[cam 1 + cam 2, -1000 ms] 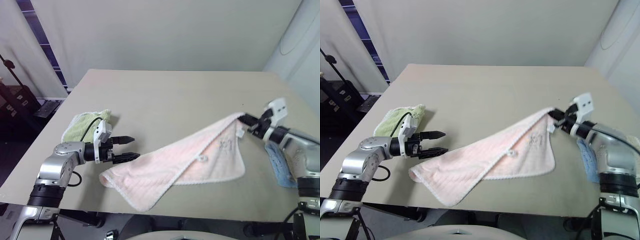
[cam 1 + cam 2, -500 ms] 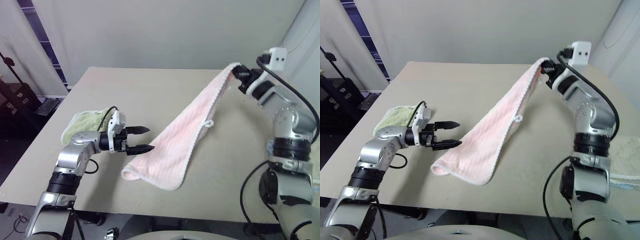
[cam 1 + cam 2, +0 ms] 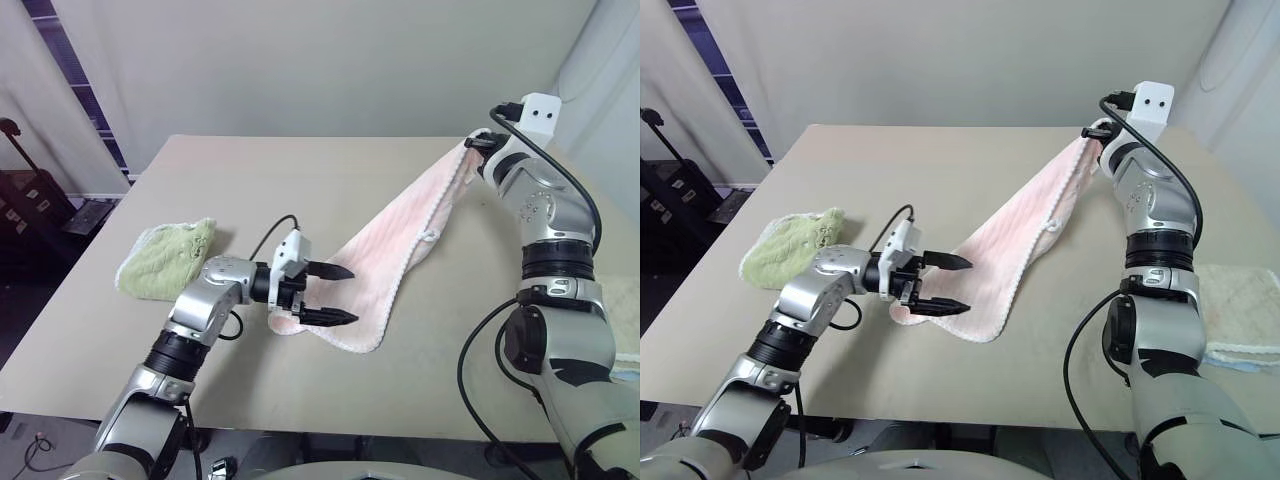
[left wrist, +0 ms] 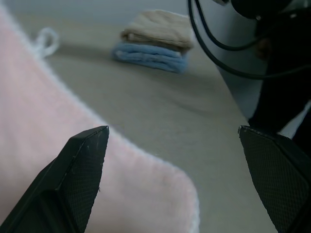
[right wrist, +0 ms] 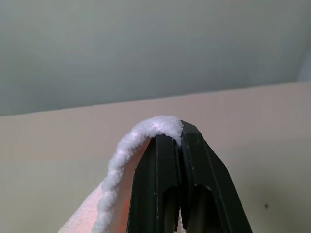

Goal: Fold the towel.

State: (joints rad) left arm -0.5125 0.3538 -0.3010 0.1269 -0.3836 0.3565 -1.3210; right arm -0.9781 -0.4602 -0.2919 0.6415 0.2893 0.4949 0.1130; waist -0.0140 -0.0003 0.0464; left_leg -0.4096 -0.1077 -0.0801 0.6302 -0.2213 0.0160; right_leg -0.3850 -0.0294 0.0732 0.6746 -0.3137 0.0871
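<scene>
**Towel lifted by one corner, second corner not yet taken**

Towel (image 3: 395,250) hangs as a slanted pink strip: its top corner is raised above the table's (image 3: 300,180) far right part, its lower end rests in a rounded fold on the tabletop near the front edge. Right gripper (image 5: 179,138) has its fingers pressed together on that top corner, white edging bulging over the tips. Judged purpose: holding one corner high lets the cloth drape and shows the free end.

Left gripper (image 3: 338,295) has its fingers spread wide, holding nothing, both fingers side by side at the towel's lower fold, pointing across it. Contact with the cloth cannot be told. Likely aim: to pinch this low end so the towel can be stretched between both arms.

Green towel (image 3: 168,258) lies bunched left of the pink towel, well apart. Beige and blue stack (image 4: 155,41) sits to its right, beyond the right arm.
</scene>
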